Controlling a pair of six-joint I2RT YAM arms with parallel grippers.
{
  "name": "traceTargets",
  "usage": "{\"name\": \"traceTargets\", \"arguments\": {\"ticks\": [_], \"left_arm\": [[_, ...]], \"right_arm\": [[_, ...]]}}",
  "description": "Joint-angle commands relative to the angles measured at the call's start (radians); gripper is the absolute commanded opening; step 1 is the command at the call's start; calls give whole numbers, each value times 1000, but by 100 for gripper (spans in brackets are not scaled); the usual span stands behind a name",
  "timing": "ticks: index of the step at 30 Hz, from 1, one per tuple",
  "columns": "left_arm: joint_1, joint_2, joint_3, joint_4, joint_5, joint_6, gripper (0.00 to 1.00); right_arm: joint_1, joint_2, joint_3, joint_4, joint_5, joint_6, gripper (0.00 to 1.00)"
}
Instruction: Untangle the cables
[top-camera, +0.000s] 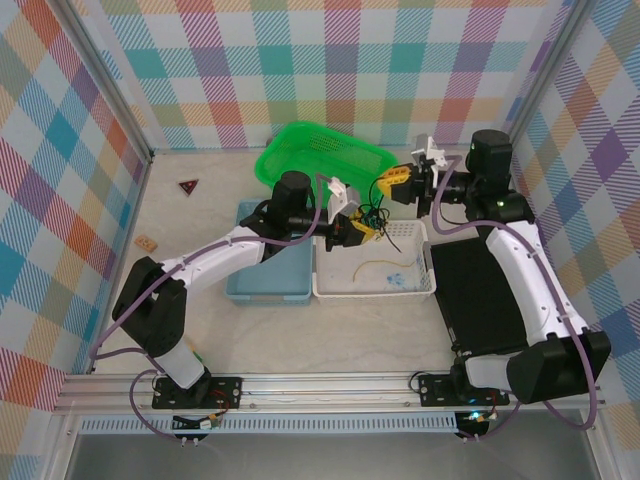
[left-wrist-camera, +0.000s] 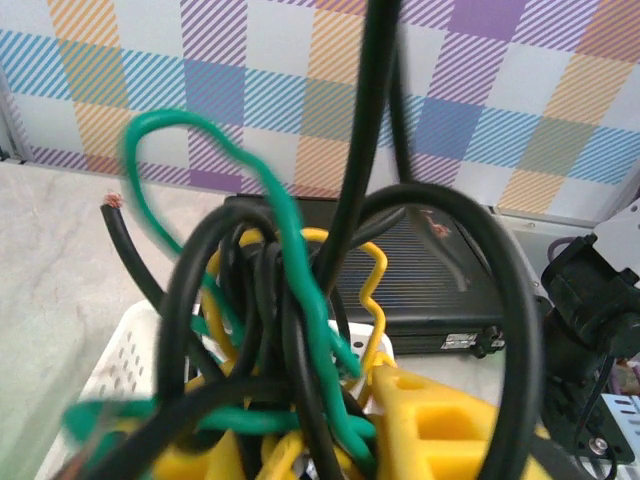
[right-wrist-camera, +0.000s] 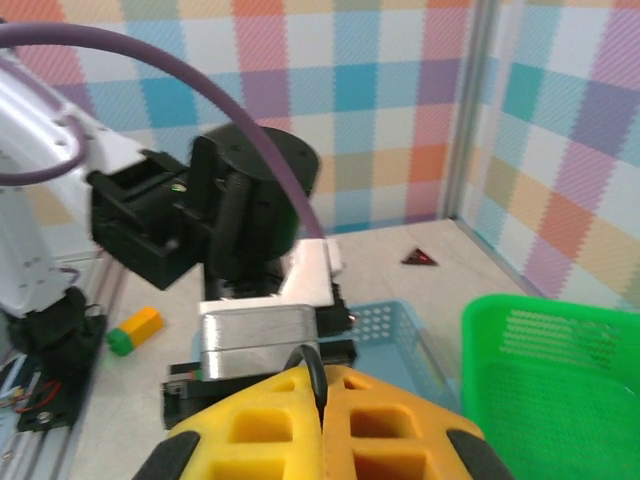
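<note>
The cable knot (left-wrist-camera: 290, 330), up over the white basket (top-camera: 375, 296), sat inside the left gripper (left-wrist-camera: 310, 450), whose grip could not be told, and the right gripper (right-wrist-camera: 322, 420) pinched the black cable (right-wrist-camera: 315, 372) tight, so pulling apart could have cinched it.

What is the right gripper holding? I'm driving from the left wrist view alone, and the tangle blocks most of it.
Observer: Its wrist view shows the right gripper shut on a strand of black cable.
Operator: Any wire lying loose underneath?
Observer: From the top, a thin yellow wire lies on the floor of the white basket; whether it joins the tangle is unclear.
Operator: Where could a freed cable go?
Observer: A green basket lies just beyond the white one.
</note>
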Motion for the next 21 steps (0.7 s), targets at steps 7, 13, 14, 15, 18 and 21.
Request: {"name": "traceTargets", "arguments": {"ticks": [7, 13, 14, 15, 18, 21], "left_arm": [[-5, -68, 17, -203, 21, 122, 0], [-4, -124, -22, -296, 9, 158, 0], [-4, -129, -24, -306, 8, 158, 0], [-4, -134, -26, -320, 9, 162, 0], [-4, -149, -23, -367, 7, 173, 0], [-3, -164, -24, -410, -3, 186, 0]], "right_arm": [[-60, -31, 2, 148, 451, 306, 0], [-97, 10, 106, 75, 635, 481, 0], [-101, 11, 113, 70, 656, 497, 0], [-104, 10, 115, 71, 686, 518, 0], [-131, 6, 119, 66, 779, 609, 0], [-167, 8, 139, 29, 848, 689, 0]]}}
